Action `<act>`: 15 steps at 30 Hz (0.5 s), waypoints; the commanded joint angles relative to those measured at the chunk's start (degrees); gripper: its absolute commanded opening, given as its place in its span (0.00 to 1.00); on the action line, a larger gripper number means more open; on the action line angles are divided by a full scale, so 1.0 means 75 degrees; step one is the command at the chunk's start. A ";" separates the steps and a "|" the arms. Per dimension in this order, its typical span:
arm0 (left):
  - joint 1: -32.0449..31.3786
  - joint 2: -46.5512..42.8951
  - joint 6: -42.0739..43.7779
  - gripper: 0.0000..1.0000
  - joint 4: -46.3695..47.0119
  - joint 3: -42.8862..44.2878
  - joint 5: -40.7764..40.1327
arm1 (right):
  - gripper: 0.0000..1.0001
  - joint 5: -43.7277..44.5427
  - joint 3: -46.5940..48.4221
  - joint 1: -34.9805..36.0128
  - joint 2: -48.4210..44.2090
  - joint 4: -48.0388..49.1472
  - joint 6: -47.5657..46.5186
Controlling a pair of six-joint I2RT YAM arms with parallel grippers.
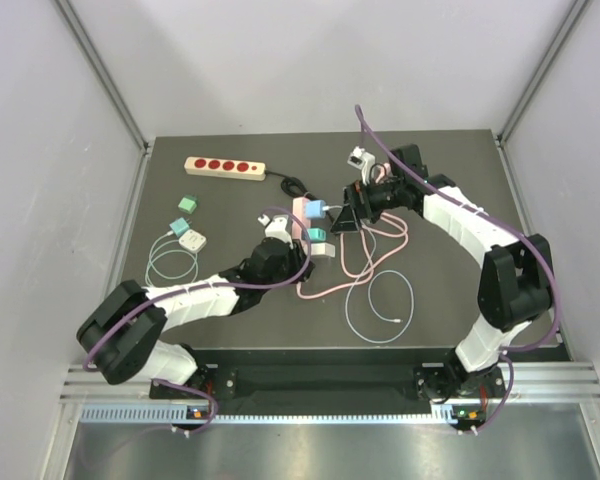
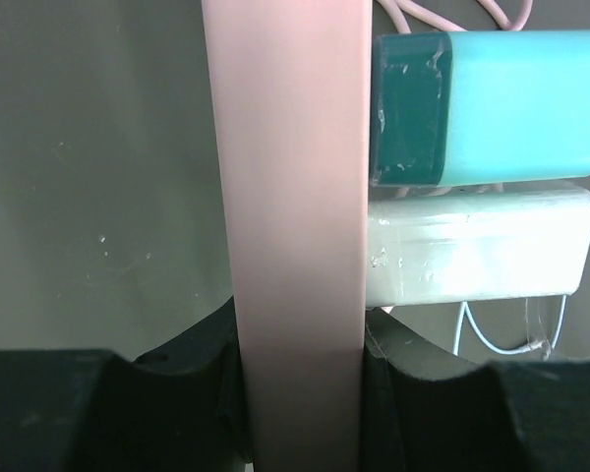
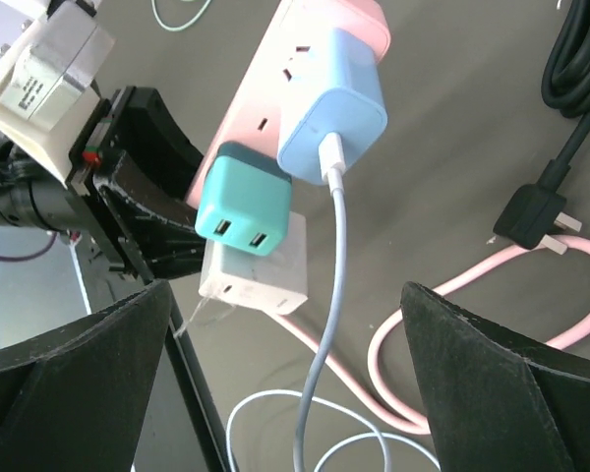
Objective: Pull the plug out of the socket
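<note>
Counter, mid-task: the left tool (image 2: 300, 423) is clamping the long pink plastic power strip (image 2: 285, 197) across its narrow body, fingers closed on either side. The right tool (image 3: 295, 393) is hovering over the strip's socket face with its fingers spread wide, holding nothing.

Three chargers are sitting in a row in the strip, near the middle of the dark grey counter (image 1: 460, 170). They are a sky-blue cube-shaped plug (image 3: 339, 108) trailing a pale blue cable (image 3: 329, 324), a teal cube-shaped plug (image 3: 244, 202) and a white block-shaped plug (image 3: 261, 270), the white one lying nearest the left tool's grip. The task sentence is not saying which plug is meant. The blue one is standing freest, while the teal and white pair are packed close together, leaving little room for a finger between them.

Any of the three is looking rigid, light and glossy, so a shallow pinch is likely to slip. The best hold appears to be on two opposite flat sides, low down near the socket face, and not on the soft cable, which would only bend or strain. The pins are probably gripping firmly, so a straight pull along them, without rocking, seems called for. The strip itself is looking light enough to lift along with the plug, which makes the left tool's brace matter.
</note>
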 commanded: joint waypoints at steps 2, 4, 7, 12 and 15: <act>-0.0024 -0.0431 0.0308 0.00 0.1058 0.0140 0.0092 | 1.00 -0.0197 -0.0030 -0.0040 -0.0394 0.0461 0.0364; -0.0024 -0.0431 0.0378 0.00 0.1094 0.0151 0.0209 | 1.00 -0.0255 0.0040 -0.0016 -0.0231 0.1047 0.1182; -0.0013 -0.0443 0.0425 0.00 0.1082 0.0221 0.0303 | 1.00 -0.0291 0.0262 0.0054 0.0213 0.1658 0.2494; -0.0036 -0.0478 0.0390 0.00 0.1105 0.0280 0.0409 | 0.97 0.0037 0.0918 0.0218 0.0895 0.1495 0.3331; -0.0036 -0.0513 0.0367 0.00 0.1117 0.0304 0.0421 | 0.95 0.0190 0.1059 0.0359 0.1059 0.1483 0.3531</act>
